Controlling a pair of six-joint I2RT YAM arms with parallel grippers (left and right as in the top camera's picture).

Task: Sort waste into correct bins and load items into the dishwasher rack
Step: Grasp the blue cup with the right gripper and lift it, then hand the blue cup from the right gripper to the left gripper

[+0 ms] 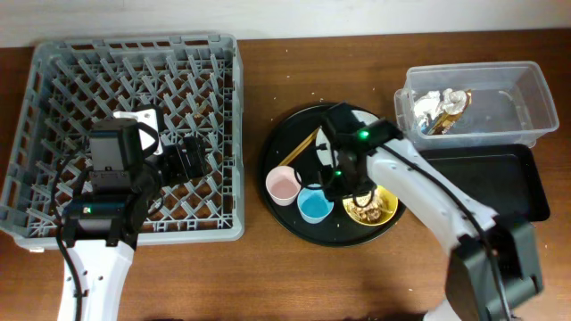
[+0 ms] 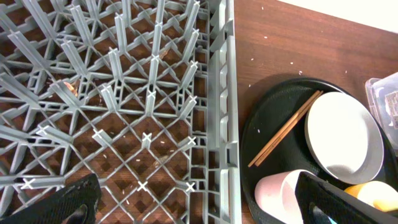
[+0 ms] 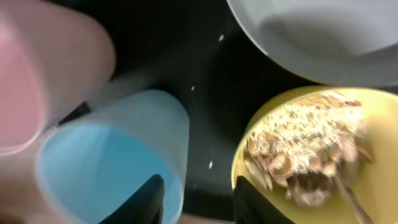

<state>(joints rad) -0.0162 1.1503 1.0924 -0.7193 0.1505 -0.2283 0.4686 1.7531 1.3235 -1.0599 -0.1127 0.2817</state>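
Observation:
On the round black tray [image 1: 294,218] stand a pink cup [image 1: 284,185], a blue cup [image 1: 315,205] and a yellow bowl [image 1: 382,210] holding brownish food scraps [image 3: 305,149]. My right gripper [image 3: 199,202] is open and low over the tray. One finger is over the blue cup [image 3: 118,162], the other beside the yellow bowl [image 3: 373,186]. The pale plate [image 2: 344,135] and the chopsticks [image 2: 286,129] lie at the tray's far side. My left gripper [image 2: 199,208] is open and empty above the grey rack [image 1: 53,80]. The napkin and wrapper [image 1: 439,109] lie in the clear tub [image 1: 526,98].
The shallow black rectangular tray [image 1: 500,183] sits in front of the clear tub at the right. The rack's right wall [image 2: 222,93] stands between my left gripper and the round tray. Small crumbs dot the brown table.

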